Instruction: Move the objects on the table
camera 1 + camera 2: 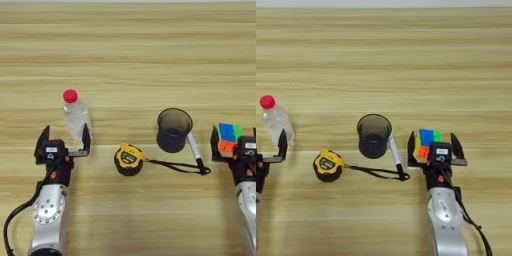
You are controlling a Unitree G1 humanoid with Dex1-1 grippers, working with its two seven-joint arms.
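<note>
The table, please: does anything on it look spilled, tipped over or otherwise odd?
Nothing spilled or damaged. The bottle and cup stand upright; the pen lies beside the cup, across the tape measure strap.

On the table (130, 50), the bottle (76, 116) stands far left, beside my left claw (65, 142). The tape measure (129, 158) lies left of and nearer me than the cup (173, 130). The pen (194, 150) lies just right of the cup. The puzzle cube (425, 142) sits between my right claw's (434, 148) fingers.
</note>
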